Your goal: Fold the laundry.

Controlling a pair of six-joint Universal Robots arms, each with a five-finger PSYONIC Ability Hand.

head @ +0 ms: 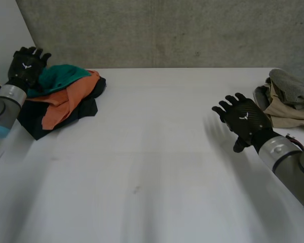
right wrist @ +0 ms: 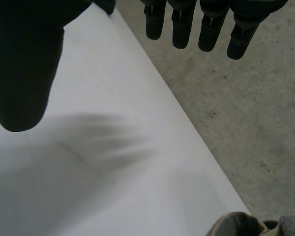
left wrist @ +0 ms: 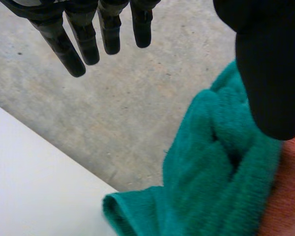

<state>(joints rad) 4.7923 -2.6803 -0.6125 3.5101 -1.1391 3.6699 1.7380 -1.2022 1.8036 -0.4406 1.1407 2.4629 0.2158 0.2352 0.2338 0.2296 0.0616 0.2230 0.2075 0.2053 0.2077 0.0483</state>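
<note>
A heap of unfolded laundry (head: 66, 98) lies at the table's far left: a teal cloth (head: 61, 77) on top, an orange one (head: 66, 104) under it and dark cloth beneath. My left hand (head: 26, 66) hovers open just left of the heap, above its edge. In the left wrist view the teal cloth (left wrist: 221, 172) lies below the thumb (left wrist: 270, 73), with the fingers (left wrist: 83, 44) straight and apart from it. My right hand (head: 243, 120) is open over bare table at the right, holding nothing; its fingers (right wrist: 206, 29) hang straight.
A second stack of grey and beige clothes (head: 291, 98) sits at the table's far right edge, close behind my right hand. A corner of it (right wrist: 236, 226) lies in the right wrist view. A concrete floor shows beyond the white table (head: 152, 167).
</note>
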